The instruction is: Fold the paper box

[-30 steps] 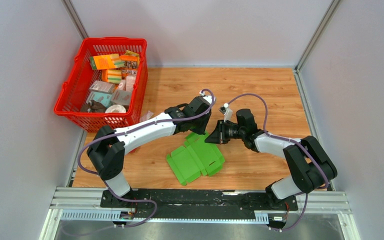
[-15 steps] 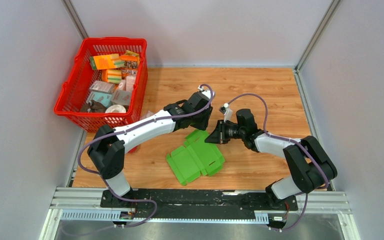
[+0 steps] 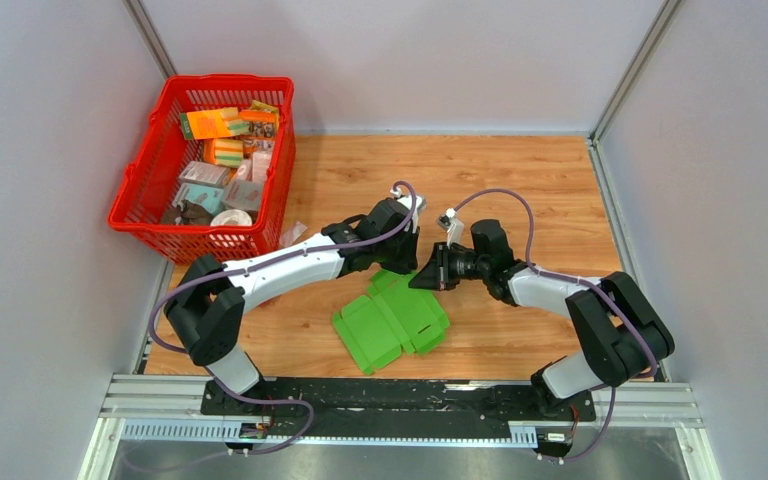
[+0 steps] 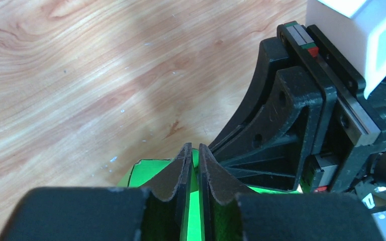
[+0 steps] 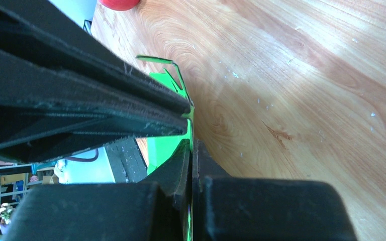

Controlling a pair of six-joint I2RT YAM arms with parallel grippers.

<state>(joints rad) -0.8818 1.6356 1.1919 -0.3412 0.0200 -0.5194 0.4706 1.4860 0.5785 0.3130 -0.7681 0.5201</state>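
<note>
At the surface's (image 3: 520,190) centre, both end effectors pinch the green paper box (image 3: 390,322) at its 1 o'clock flap: left end effector (image 4: 193,161), right end effector (image 5: 190,150). Creasing cleanly likely needs steady, opposed pinches.

Red basket (image 3: 150,195) far left; bare wood elsewhere

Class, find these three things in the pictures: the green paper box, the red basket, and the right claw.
paper box (image 3: 388,322), overhead view, flat middle panel.
red basket (image 3: 146,176), overhead view, left wall.
right claw (image 3: 422,278), overhead view, closed tips at the card's far flap.
</note>
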